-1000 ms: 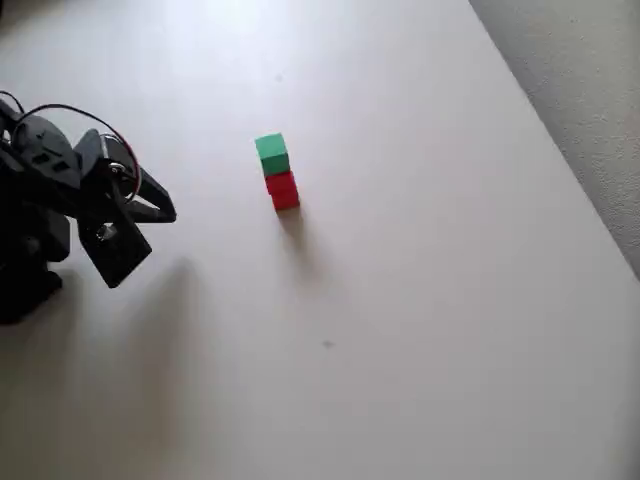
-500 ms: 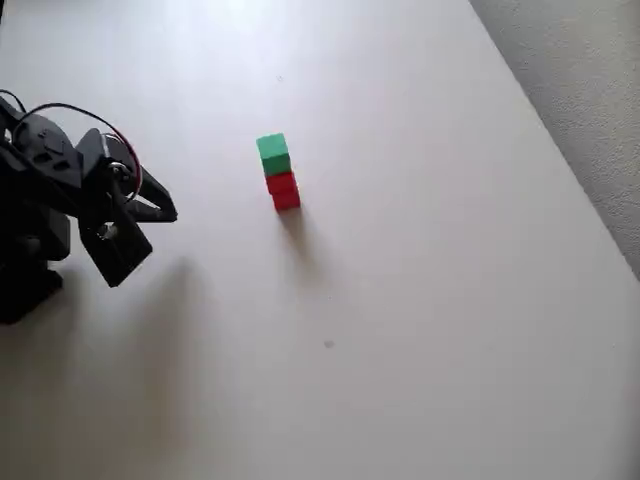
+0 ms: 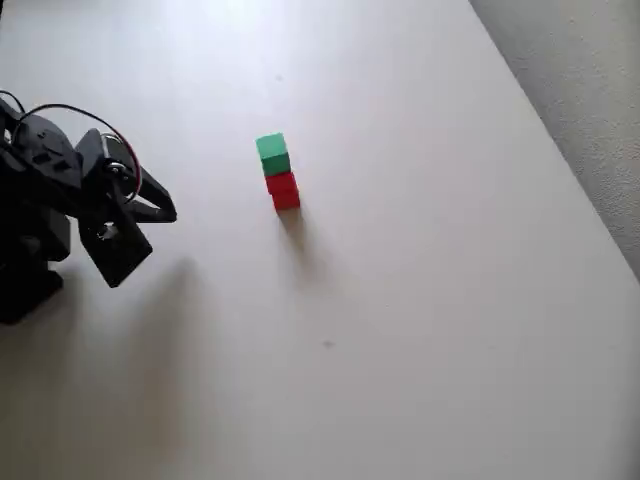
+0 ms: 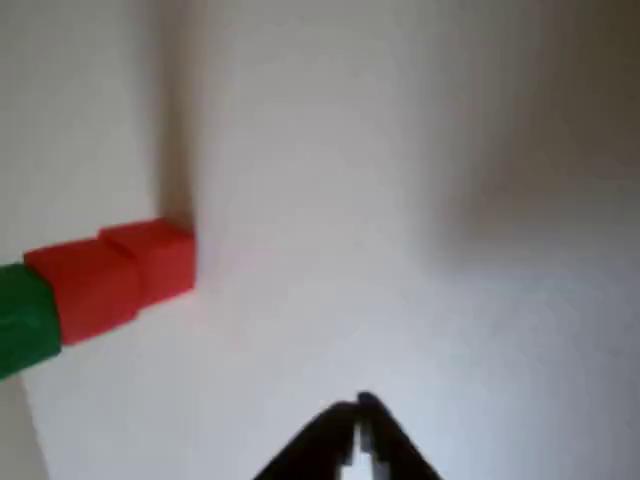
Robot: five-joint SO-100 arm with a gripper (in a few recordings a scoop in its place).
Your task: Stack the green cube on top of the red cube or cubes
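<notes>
Green cube (image 3: 271, 153): top of a three-high stack, resting on two red cubes (image 3: 283, 190), mid-desk toward the far edge. Desk (image 3: 420, 300): white, plain. Gripper (image 3: 168, 212): black, near the left edge, well apart from the stack, fingers (image 4: 350, 440) closed together, holding nothing

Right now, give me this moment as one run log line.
green cube: on top of the red cubes | fingers: shut, empty, apart from stack | table: white | stack: standing
</notes>
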